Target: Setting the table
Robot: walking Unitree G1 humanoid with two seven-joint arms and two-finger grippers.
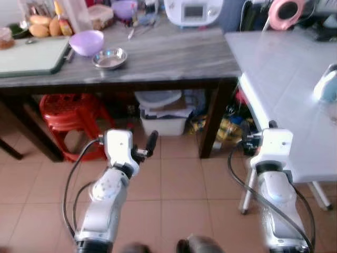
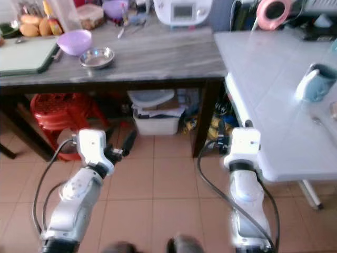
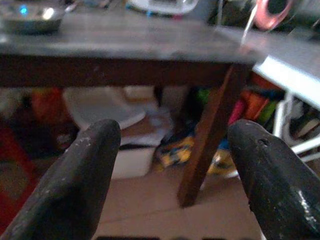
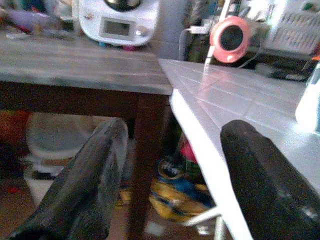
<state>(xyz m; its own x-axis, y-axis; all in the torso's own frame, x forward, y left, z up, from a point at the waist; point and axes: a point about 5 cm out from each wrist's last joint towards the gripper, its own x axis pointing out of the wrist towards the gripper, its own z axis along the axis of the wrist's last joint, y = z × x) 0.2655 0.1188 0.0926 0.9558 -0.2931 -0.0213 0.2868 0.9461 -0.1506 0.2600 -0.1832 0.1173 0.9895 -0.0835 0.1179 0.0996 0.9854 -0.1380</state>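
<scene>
A small steel bowl (image 1: 109,58) and a purple bowl (image 1: 87,42) stand on the grey wooden table (image 1: 179,55), beside a pale cutting board (image 1: 31,55). A white tiled table (image 1: 284,74) adjoins it on the right. Both arms are held just above table height over the tiled floor in front of the tables. My left gripper (image 3: 172,165) is open and empty, pointing towards the grey table; the steel bowl (image 3: 30,17) sits to one side. My right gripper (image 4: 172,170) is open and empty too, facing the corner where the two tables meet.
Under the grey table are a red plastic stool (image 1: 71,113) and a white storage box (image 1: 163,113). A white appliance (image 1: 192,10) and a pink fan (image 1: 286,13) stand at the back. A light blue jug (image 1: 327,84) sits on the white table.
</scene>
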